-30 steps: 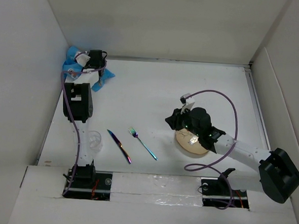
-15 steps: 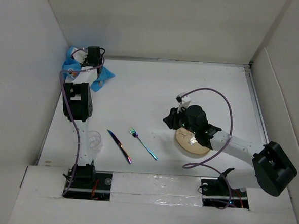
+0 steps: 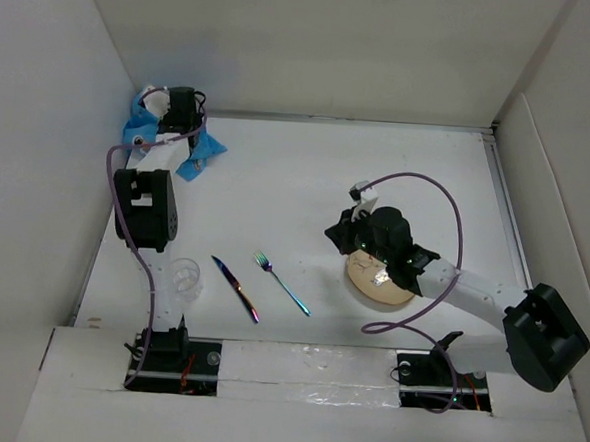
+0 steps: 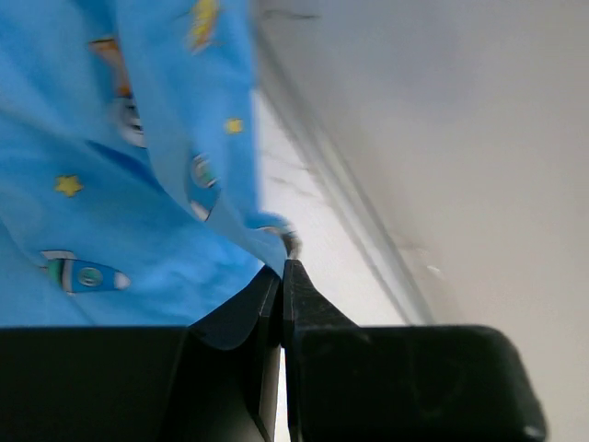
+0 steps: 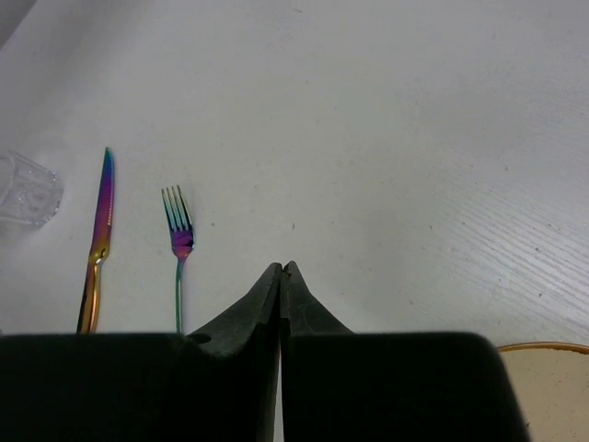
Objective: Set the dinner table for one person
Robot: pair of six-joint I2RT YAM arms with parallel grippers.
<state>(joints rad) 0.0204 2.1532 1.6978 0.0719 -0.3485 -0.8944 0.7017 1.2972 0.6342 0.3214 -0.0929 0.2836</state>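
My left pincer is pinched tight on the edge of the soft, floppy blue placemat at the far left corner of the bench. My right pincer is squeezed closed on nothing, above the hard, flat bench near the plate.

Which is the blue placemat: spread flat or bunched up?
Bunched up: the blue placemat lies heaped in the far-left corner, its folds pinched by the left gripper.

End effector tips pressed together above dinner table; fork, knife (both iridescent) ahead-left, apart.
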